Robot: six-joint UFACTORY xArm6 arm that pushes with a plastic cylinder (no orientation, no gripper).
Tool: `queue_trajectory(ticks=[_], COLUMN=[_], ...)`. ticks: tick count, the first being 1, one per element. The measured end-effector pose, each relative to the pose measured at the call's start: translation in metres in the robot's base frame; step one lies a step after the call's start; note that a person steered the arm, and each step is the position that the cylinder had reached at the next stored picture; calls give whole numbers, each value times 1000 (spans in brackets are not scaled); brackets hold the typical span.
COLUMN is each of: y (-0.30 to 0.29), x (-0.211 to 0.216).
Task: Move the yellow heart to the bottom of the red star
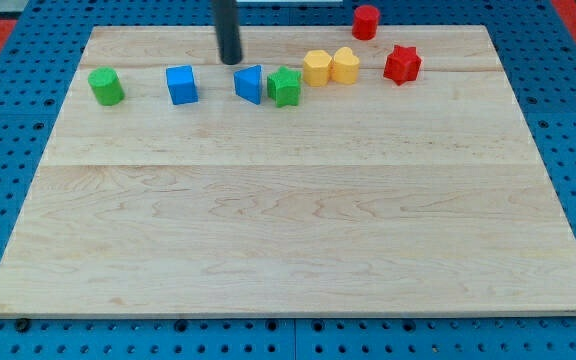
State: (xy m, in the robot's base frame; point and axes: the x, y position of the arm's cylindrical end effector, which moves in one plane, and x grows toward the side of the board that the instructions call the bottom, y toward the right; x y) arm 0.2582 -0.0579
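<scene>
The yellow heart [346,65] lies near the view's top, right of centre, touching a yellow hexagon-like block [316,68] on its left. The red star [402,64] lies a short gap to the heart's right, at about the same height. My tip [230,60] is a dark rod coming down from the view's top edge, left of centre. It stands just above and left of the blue wedge-shaped block [250,84], well to the left of the yellow heart.
A green star [285,87] stands just right of the blue wedge. A blue cube [181,85] and a green cylinder [106,86] lie further left. A red cylinder [366,21] stands at the board's top edge. The wooden board [288,230] sits on a blue perforated table.
</scene>
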Motion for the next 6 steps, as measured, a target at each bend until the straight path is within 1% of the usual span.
queue_trajectory(ticks=[2, 3, 4, 5, 6], y=[93, 128, 157, 160, 175], x=[4, 11, 20, 33, 35])
